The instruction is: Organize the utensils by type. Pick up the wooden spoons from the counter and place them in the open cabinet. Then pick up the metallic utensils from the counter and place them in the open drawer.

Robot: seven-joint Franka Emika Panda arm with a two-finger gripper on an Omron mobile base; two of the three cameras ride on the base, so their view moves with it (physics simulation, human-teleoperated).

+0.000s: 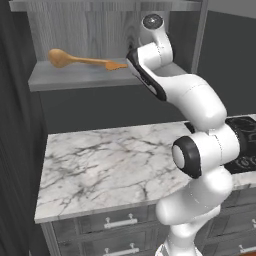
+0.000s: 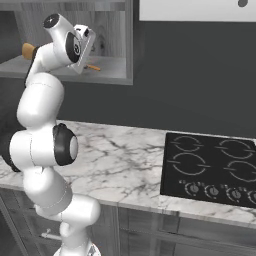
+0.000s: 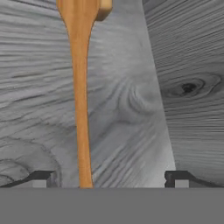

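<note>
A wooden spoon [image 1: 75, 60] lies on the grey shelf of the open cabinet [image 1: 75, 80], its round bowl to the left. In the hand view its handle [image 3: 81, 109] runs up between the two fingertips of my gripper [image 3: 109, 177], which stands open, the tips wide apart and clear of the wood. A second orange-tan piece [image 3: 104, 8] peeks out beside the spoon's far end; I cannot tell what it is. From the right base view the spoon's bowl [image 2: 27, 50] shows behind my arm. The metallic utensils and the open drawer are out of view.
The white marble counter [image 1: 110, 160] stretches below the cabinet, with a black cooktop [image 2: 210, 165] set in it at the right. Shut drawers with silver handles [image 1: 120, 222] sit under the counter. The cabinet's back wall [image 3: 192, 87] stands close on the gripper's right.
</note>
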